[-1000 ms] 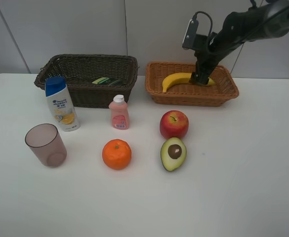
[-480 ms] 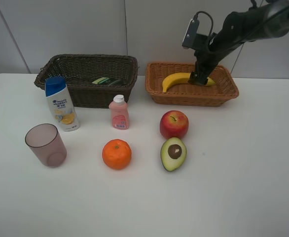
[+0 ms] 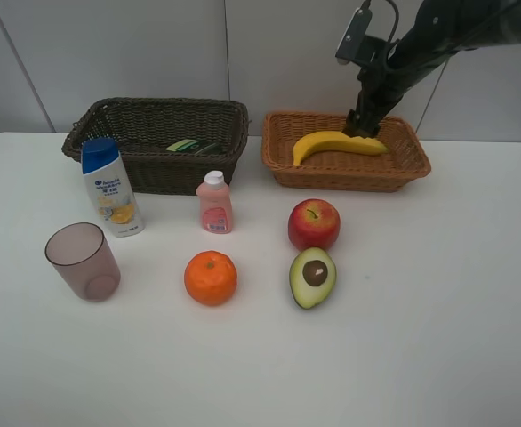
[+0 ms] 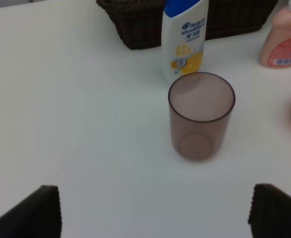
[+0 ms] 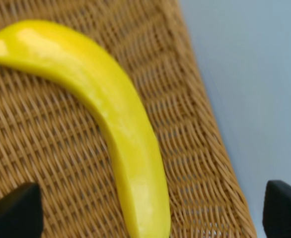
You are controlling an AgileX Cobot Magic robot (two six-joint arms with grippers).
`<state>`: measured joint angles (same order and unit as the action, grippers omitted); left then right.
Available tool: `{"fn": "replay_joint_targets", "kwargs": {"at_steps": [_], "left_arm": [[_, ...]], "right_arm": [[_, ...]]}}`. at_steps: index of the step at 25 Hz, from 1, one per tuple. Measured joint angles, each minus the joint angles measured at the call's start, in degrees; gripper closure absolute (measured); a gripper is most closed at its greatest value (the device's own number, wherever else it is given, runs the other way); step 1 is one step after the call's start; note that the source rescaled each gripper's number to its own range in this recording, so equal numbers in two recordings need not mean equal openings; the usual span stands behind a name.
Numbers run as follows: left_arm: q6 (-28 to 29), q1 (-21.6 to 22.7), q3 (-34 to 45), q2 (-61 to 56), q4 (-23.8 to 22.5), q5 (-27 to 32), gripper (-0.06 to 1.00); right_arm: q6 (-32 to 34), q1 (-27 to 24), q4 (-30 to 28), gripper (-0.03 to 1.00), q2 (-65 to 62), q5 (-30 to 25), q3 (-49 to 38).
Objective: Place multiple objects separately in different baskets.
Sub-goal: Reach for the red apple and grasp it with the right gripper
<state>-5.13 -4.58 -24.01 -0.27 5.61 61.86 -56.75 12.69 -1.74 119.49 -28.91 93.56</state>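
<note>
While the curved yellow banana (image 3: 336, 142) lies in the shallow tan wicker basket (image 3: 349, 178) at one o'clock, the right gripper (image 3: 364, 124) hangs over it, jaws wide and empty — plain also from its wrist view. A flat green-and-dark item lies in the brown wicker basket (image 3: 154, 169) at eleven; six others wait, left gripper (image 4: 155, 213) agape.

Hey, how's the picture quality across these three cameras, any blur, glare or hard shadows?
Exterior high view: soft, even light, sharp, only faint shadows under the red apple. Left wrist view: mauve cup crisp, left gripper's fingertips dark and blurred. Right wrist view: very close, yellow banana slightly soft with a pale glare streak, right gripper's fingertips out of focus.
</note>
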Motion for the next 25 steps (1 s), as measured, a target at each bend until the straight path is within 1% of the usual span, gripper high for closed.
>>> {"fn": "replay_joint_targets", "kwargs": {"at_steps": [2, 5, 9, 11, 15, 18, 20, 25], "left_arm": [[0.0, 0.0, 0.0, 0.0, 0.0, 0.0, -0.05], [0.0, 0.0, 0.0, 0.0, 0.0, 0.0, -0.05], [0.0, 0.0, 0.0, 0.0, 0.0, 0.0, -0.05], [0.0, 0.0, 0.0, 0.0, 0.0, 0.0, -0.05], [0.0, 0.0, 0.0, 0.0, 0.0, 0.0, -0.05], [0.0, 0.0, 0.0, 0.0, 0.0, 0.0, -0.05], [0.0, 0.0, 0.0, 0.0, 0.0, 0.0, -0.05], [0.0, 0.0, 0.0, 0.0, 0.0, 0.0, -0.05]], "right_arm": [[3.84, 0.0, 0.06, 0.07, -1.07, -0.82, 0.0], [13.05, 0.0, 0.46, 0.07, -2.89, -2.45, 0.0], [30.25, 0.05, 0.86, 0.07, -5.22, -6.37, 0.0], [39.01, 0.38, 0.05, 0.07, -6.04, -8.54, 0.0], [50.72, 1.97, -1.51, 0.07, -7.63, -13.33, 0.0], [55.86, 3.7, -1.9, 0.07, -8.44, -16.98, 0.0], [57.93, 5.04, -1.96, 0.07, -8.49, -19.32, 0.0], [60.47, 8.92, -2.0, 0.07, -8.49, -24.3, 0.0]]}}
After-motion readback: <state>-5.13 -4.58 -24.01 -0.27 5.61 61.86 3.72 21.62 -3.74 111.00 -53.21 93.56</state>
